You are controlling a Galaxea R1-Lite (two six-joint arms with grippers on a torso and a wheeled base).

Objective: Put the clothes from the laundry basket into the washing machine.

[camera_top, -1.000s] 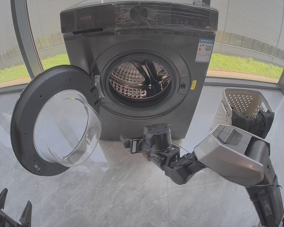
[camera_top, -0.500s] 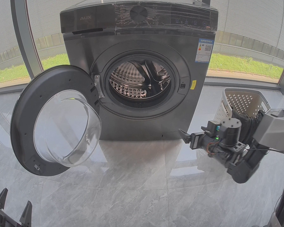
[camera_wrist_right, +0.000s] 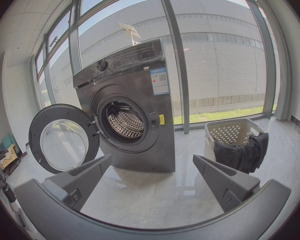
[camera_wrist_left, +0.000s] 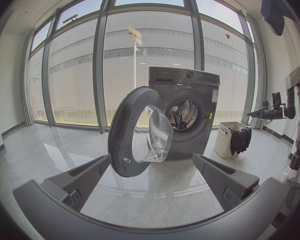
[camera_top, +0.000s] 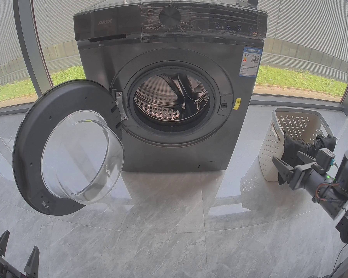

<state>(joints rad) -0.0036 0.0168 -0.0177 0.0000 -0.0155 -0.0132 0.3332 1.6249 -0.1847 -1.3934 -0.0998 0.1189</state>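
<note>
Nothing loaded yet: dark clothes [camera_top: 294, 148] draped over laundry basket [camera_top: 297, 111] rim; washing machine [camera_top: 170, 97] drum bare, door [camera_top: 31, 143] open; right hand [camera_top: 287, 159] spread, empty, beside basket; left hand [camera_top: 20, 242] spread, low, well apart.

Matt grey metal washing machine [camera_top: 104, 62], shiny steel drum [camera_top: 158, 97]; beside the right gripper [camera_top: 286, 157], white plastic laundry basket [camera_top: 268, 153] holding dark cloth [camera_top: 292, 146]; glossy floor [camera_top: 162, 221].

A glossy grey marble floor [camera_top: 162, 236] is reflecting the daylight. Tall windows [camera_top: 309, 24] with dark frames [camera_top: 29, 39] are running along the far side of the room. Outside, a strip of green grass [camera_top: 301, 80] is lying before a long grey building [camera_wrist_left: 73, 67], and a lamp pole [camera_wrist_left: 134, 64] is standing in front of it. A white panelled ceiling [camera_wrist_left: 23, 10] is showing above.
</note>
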